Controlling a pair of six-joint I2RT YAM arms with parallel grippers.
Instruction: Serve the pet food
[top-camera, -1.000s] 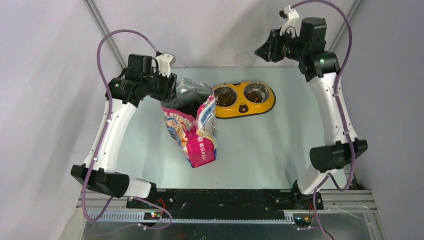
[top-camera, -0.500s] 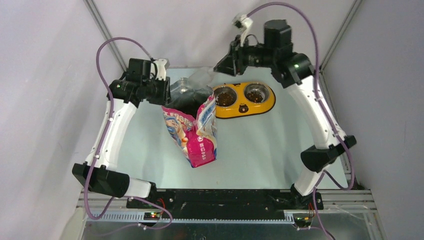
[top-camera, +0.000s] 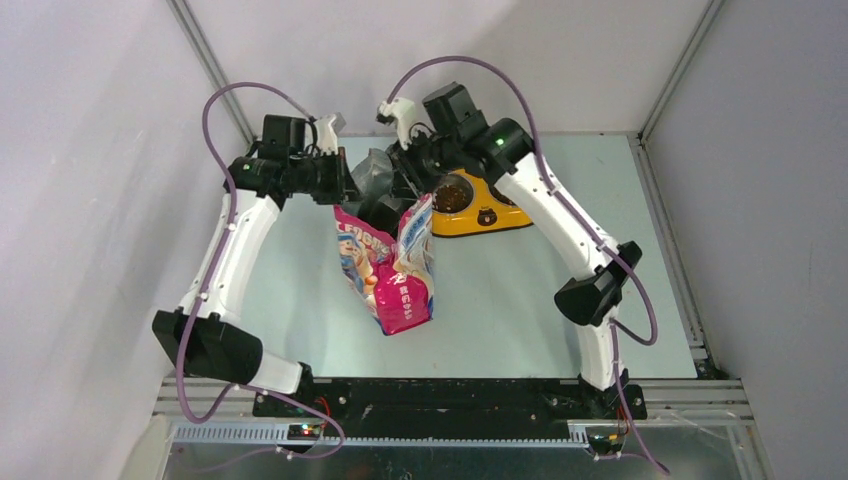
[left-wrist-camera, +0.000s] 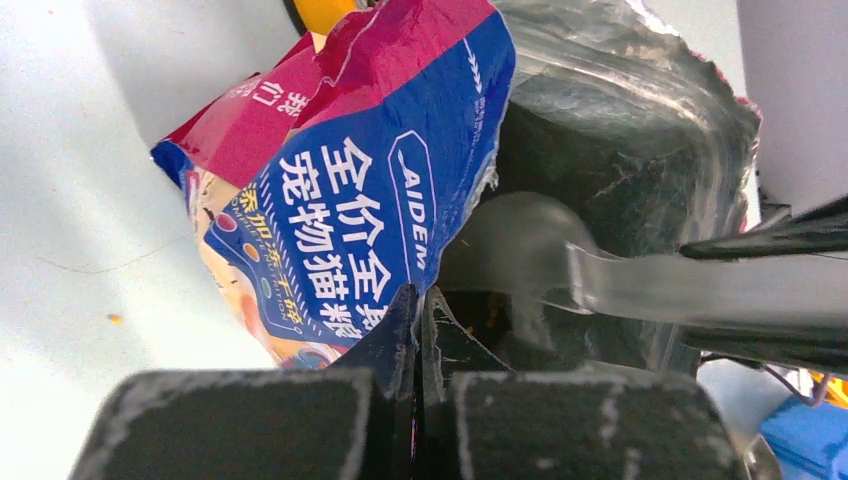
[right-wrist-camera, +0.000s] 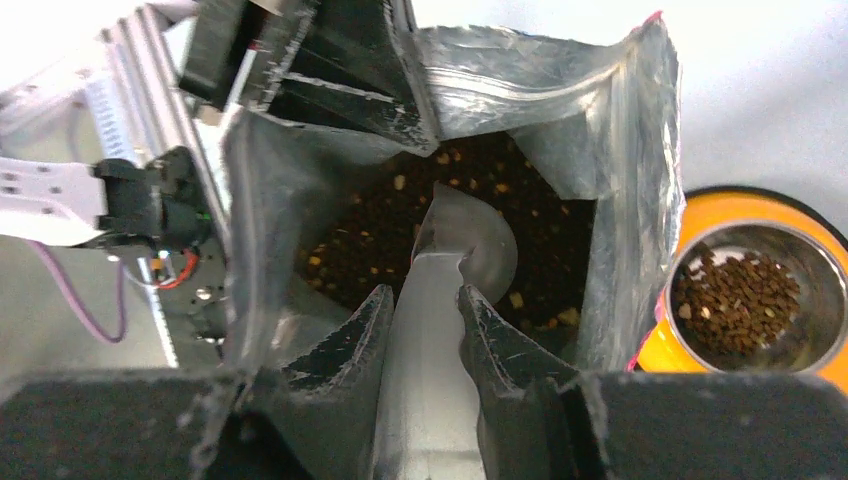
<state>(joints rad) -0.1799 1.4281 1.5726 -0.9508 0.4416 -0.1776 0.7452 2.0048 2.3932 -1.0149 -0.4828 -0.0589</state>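
Open bag (right-wrist-camera: 620, 170): kibble (right-wrist-camera: 370, 220), scoop (right-wrist-camera: 465, 245) inside; steel cup (right-wrist-camera: 822, 300): kibble.

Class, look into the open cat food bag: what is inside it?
Inside the bag lies brown kibble, with the bowl of a clear scoop over it. The kibble beneath the scoop, and how deep the heap goes, are hidden.

Bag (left-wrist-camera: 350, 190): you see pink and blue with white lettering, silver lining inside.
Kibble (right-wrist-camera: 350, 215): brown, just beyond your right gripper (right-wrist-camera: 425, 295).
Scoop (right-wrist-camera: 470, 250): clear.
Bowl (right-wrist-camera: 715, 205): yellow rim, steel cup.
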